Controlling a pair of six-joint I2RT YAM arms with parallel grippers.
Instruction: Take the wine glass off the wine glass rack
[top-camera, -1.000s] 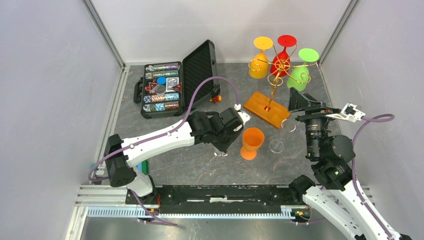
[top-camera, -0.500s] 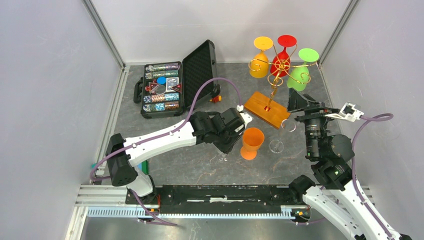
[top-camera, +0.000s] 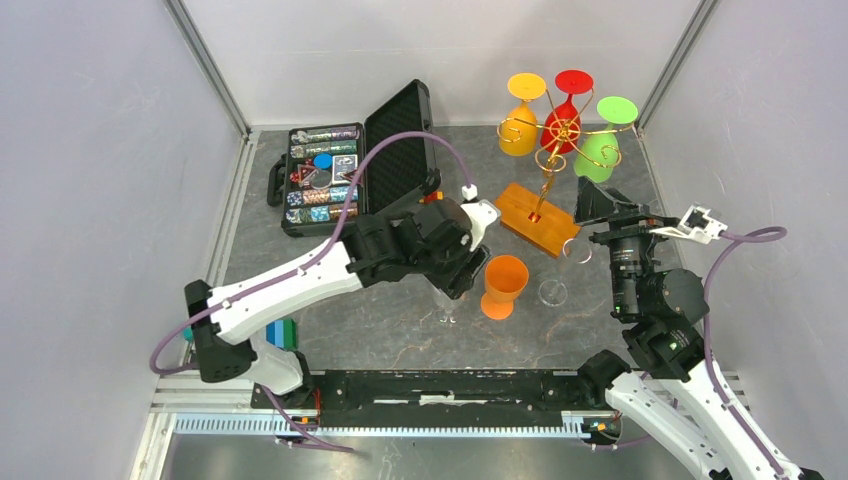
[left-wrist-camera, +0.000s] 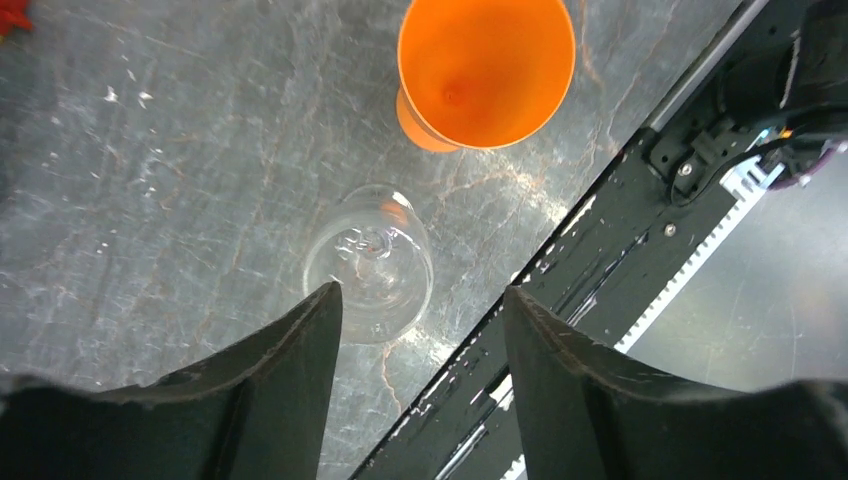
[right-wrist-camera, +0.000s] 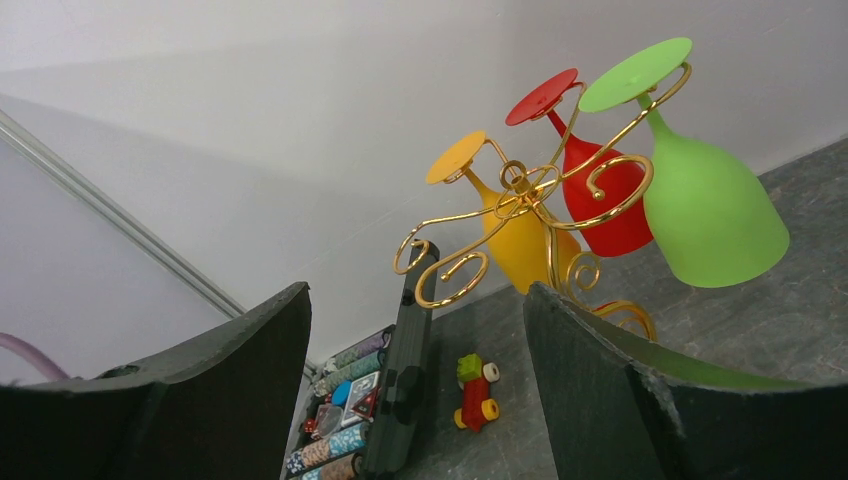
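Observation:
The gold wire wine glass rack (top-camera: 553, 135) stands at the back right on its wooden base (top-camera: 520, 212). A yellow (top-camera: 519, 128), a red (top-camera: 566, 115) and a green wine glass (top-camera: 598, 148) hang upside down from it. A clear wine glass (left-wrist-camera: 368, 262) stands upright on the table, just below and beyond my left gripper (left-wrist-camera: 422, 295). That gripper is open with nothing between its fingers. My right gripper (right-wrist-camera: 415, 290) is open too; it sits high and points up at the rack (right-wrist-camera: 520, 215), apart from it.
An orange glass (top-camera: 503, 285) and a second clear glass (top-camera: 551, 292) stand on the table in front of the base. An open black case (top-camera: 340, 175) with chips lies at the back left, a small toy car (right-wrist-camera: 475, 392) beside it. The black front rail (left-wrist-camera: 640, 240) runs close to the left gripper.
My left gripper has opened and let go of the clear glass, which now stands on the table. The left arm has lifted and drawn back a little. The right arm is still.

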